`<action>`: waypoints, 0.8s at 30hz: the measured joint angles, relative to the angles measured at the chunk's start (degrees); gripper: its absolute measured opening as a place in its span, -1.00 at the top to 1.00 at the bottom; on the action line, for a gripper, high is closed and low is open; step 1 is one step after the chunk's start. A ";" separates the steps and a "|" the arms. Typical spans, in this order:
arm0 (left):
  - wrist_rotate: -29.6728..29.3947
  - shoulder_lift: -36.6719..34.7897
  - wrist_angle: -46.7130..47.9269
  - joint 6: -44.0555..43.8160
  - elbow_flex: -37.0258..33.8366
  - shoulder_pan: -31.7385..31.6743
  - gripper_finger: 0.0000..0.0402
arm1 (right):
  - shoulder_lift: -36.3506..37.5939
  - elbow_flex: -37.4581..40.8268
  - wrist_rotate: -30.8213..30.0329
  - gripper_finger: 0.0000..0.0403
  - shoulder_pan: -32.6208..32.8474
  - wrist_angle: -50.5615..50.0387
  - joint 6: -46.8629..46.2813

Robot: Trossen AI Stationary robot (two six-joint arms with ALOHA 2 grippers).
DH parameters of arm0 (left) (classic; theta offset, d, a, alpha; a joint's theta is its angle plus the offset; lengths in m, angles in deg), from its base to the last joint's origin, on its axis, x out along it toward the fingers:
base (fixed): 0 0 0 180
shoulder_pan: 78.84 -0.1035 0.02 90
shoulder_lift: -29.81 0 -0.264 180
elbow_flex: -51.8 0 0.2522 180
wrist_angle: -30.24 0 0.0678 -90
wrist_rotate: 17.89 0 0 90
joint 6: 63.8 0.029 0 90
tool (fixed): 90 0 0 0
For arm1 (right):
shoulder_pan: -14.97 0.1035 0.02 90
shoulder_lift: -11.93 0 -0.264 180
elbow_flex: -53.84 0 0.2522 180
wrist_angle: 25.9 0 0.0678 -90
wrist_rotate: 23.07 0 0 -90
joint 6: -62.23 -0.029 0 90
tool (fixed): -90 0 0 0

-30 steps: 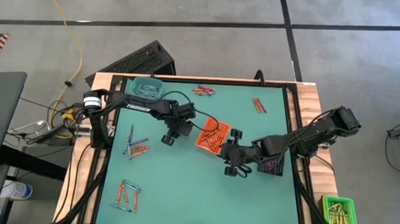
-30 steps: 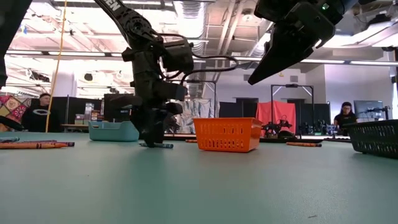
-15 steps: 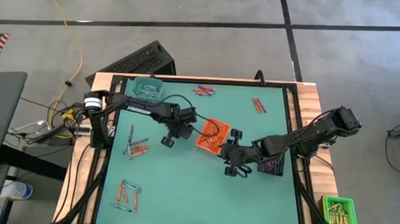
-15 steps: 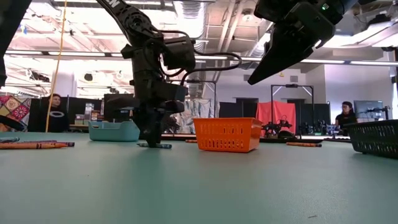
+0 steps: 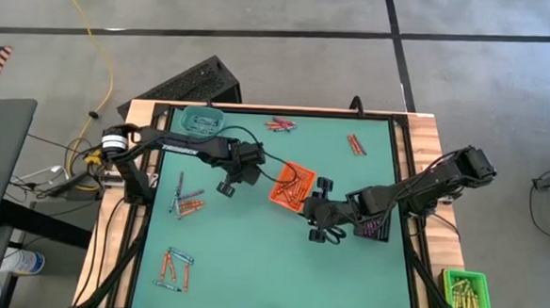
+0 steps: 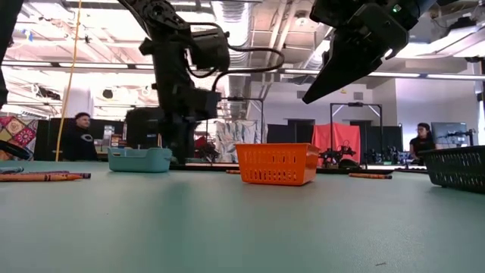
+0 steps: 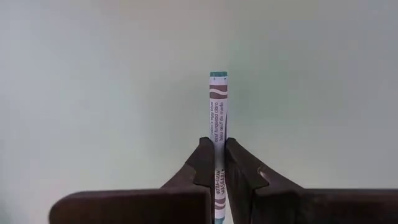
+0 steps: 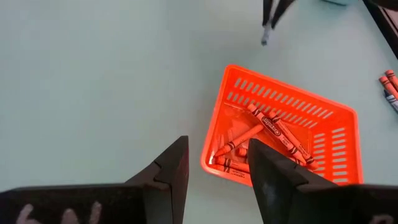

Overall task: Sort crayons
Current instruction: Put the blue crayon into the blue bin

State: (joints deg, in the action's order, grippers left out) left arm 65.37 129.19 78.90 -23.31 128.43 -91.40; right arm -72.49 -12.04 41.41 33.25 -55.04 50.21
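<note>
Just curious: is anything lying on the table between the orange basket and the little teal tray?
Only the left tool, shut on a blue crayon, hangs over that stretch; the high view shows bare mat between the orange basket and teal tray.

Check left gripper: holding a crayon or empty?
Holding. The left gripper is shut on a blue crayon that sticks out between its fingers.

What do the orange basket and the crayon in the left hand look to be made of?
Orange basket: probably moulded plastic, with slotted walls and an even, slightly glossy colour. Crayon pinched in the left hand: printed matte paper wrapper; presumably wax underneath, though only its blue tip shows.
</note>
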 joint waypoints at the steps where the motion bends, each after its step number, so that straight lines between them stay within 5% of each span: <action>1: -0.53 -0.55 1.26 -0.02 -0.02 0.02 1.00 | 0.00 0.00 0.00 0.21 0.00 0.01 0.00; 12: -8.61 -4.86 10.17 3.17 0.01 -3.88 1.00 | 0.00 0.00 -0.02 0.21 0.00 0.00 -0.06; 24: -10.05 -14.39 11.11 10.80 0.09 -19.01 1.00 | 0.00 0.00 -0.02 0.21 0.00 -0.39 -0.12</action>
State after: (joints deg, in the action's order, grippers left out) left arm 55.32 114.79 90.02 -12.51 128.52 -110.41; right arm -72.49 -12.04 41.39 33.25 -55.44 50.08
